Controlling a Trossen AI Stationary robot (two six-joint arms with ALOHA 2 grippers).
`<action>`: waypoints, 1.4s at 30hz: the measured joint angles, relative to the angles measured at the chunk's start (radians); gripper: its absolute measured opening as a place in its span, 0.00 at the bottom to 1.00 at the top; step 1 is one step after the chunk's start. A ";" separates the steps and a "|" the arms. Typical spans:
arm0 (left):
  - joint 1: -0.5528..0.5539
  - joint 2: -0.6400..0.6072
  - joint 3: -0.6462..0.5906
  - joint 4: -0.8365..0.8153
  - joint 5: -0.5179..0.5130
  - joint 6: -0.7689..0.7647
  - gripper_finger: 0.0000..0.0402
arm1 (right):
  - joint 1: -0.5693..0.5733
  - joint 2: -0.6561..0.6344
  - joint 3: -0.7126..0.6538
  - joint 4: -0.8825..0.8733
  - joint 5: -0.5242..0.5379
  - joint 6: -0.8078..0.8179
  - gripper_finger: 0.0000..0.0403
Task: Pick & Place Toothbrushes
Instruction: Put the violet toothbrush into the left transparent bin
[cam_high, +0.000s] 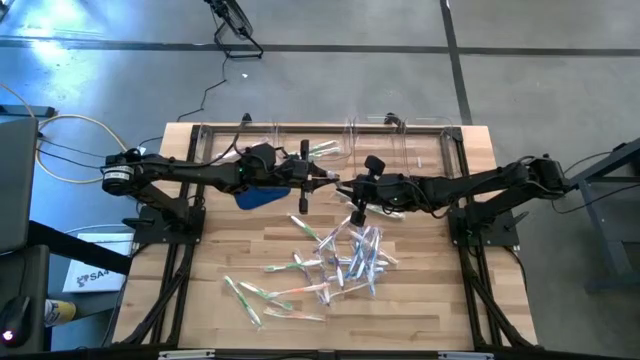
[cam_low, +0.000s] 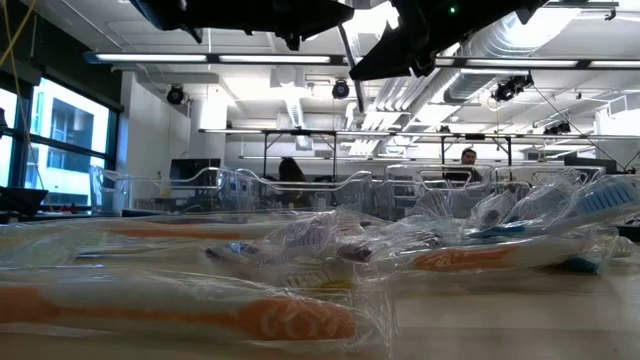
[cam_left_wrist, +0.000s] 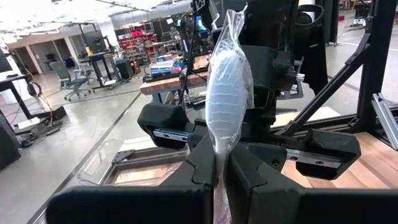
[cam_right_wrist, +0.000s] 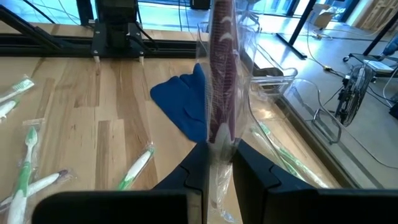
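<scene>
Wrapped toothbrush (cam_left_wrist: 227, 99) pinched upright — left gripper (cam_left_wrist: 222, 171).

A grey concrete floor (cam_high: 330, 80) crossed by dark seams surrounds the pale wooden slat table (cam_high: 420, 300). Beyond the table, long white ceiling strip lights (cam_low: 250, 58) hang over an open workshop, with a tall window (cam_low: 60, 135) to one side. Black office chairs (cam_left_wrist: 69, 79) and dark desks (cam_left_wrist: 15, 112) stand farther out on the floor.
</scene>
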 joint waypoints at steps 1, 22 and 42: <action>0.000 0.000 0.000 0.000 0.000 0.000 0.02 | 0.000 0.000 0.000 0.000 0.000 0.000 0.10; 0.000 0.000 -0.001 -0.003 0.003 0.017 0.02 | 0.001 0.000 0.000 0.003 0.000 0.007 0.22; 0.103 -0.045 -0.002 -0.097 0.046 0.034 0.02 | 0.068 -0.107 0.002 -0.191 0.223 -0.005 0.55</action>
